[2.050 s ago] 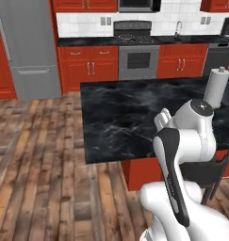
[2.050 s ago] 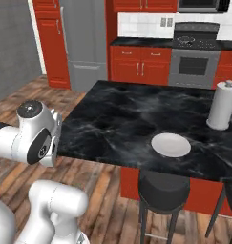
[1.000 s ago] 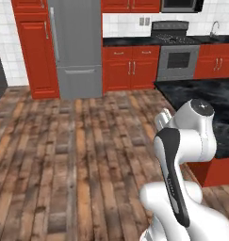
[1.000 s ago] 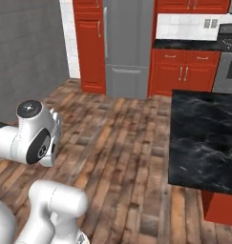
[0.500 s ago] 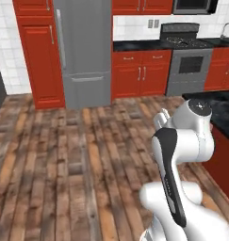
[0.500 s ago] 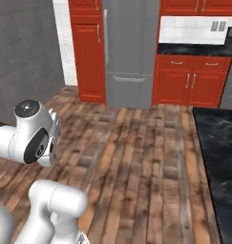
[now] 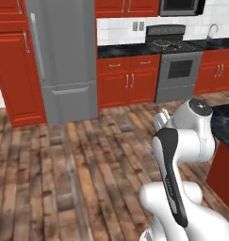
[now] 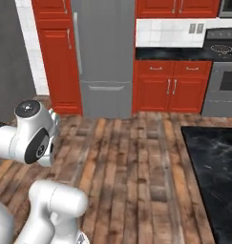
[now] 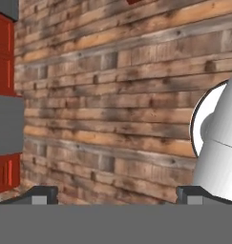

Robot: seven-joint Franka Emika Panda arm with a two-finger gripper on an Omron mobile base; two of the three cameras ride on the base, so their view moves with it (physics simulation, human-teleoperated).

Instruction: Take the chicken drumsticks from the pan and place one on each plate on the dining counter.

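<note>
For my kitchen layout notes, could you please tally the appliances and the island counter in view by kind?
Refrigerator: 1
Oven range: 1
Microwave: 1
Dining counter: 1
Total: 4

A tall grey fridge [image 7: 64, 56] stands against the back wall; red cabinets [image 7: 127, 84] sit just right of it, a steel oven [image 7: 178, 75] beyond them, plank floor [image 7: 54, 179] before it.

Wood-plank floor [image 7: 64, 160] is laid throughout. Grey refrigerator [image 7: 64, 56] is flanked by red cabinets [image 7: 127, 84]; steel oven [image 7: 179, 75] is set under white-tiled wall [image 7: 120, 30].
</note>
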